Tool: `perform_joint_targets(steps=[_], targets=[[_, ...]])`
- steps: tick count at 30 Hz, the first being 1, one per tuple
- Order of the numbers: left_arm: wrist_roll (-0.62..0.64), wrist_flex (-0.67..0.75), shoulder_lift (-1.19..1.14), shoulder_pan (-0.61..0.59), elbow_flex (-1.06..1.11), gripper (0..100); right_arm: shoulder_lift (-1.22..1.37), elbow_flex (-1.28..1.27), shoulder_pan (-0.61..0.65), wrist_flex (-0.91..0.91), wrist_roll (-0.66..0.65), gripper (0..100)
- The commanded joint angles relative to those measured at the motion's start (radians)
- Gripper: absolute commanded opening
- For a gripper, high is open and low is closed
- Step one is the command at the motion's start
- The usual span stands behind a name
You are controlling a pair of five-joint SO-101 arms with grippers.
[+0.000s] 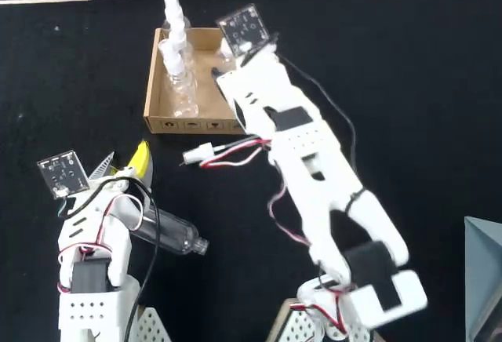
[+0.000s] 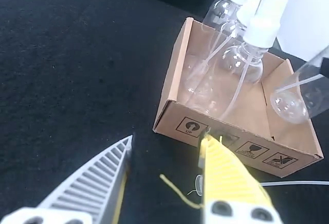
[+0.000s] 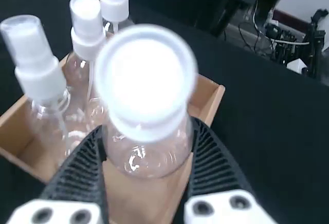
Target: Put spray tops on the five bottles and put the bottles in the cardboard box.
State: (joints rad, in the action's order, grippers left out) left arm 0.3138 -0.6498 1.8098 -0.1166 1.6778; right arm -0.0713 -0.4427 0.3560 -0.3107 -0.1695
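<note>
The cardboard box (image 1: 157,95) sits at the back of the black table, with three clear bottles (image 1: 179,63) wearing white spray tops standing along one side. My right gripper (image 3: 149,136) is shut on another capped bottle (image 3: 146,80), held upright over the box (image 3: 205,100); the left wrist view has that bottle (image 2: 298,93) at the box's (image 2: 175,106) right side. One uncapped bottle (image 1: 169,236) lies on the table beside my left arm. A loose spray top (image 1: 200,154) lies in front of the box. My left gripper (image 1: 121,161) is open with nothing in it, its fingers (image 2: 226,183) pointing toward the box.
Red and white cables (image 1: 235,154) trail from the right arm across the table near the loose spray top. A grey-blue object (image 1: 482,271) stands at the right edge. Open black tabletop lies left and right of the box.
</note>
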Motion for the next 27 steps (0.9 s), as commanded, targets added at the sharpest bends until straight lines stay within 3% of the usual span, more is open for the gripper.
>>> perform_joint_targets(steps=[1,27], targets=[[-0.009,-0.009,0.011,-0.012,0.022,19,0.036,0.131,-0.021,0.031,0.075,1.2],[-0.009,-0.009,0.011,-0.012,0.022,19,0.501,0.581,-0.078,0.031,0.101,1.3]])
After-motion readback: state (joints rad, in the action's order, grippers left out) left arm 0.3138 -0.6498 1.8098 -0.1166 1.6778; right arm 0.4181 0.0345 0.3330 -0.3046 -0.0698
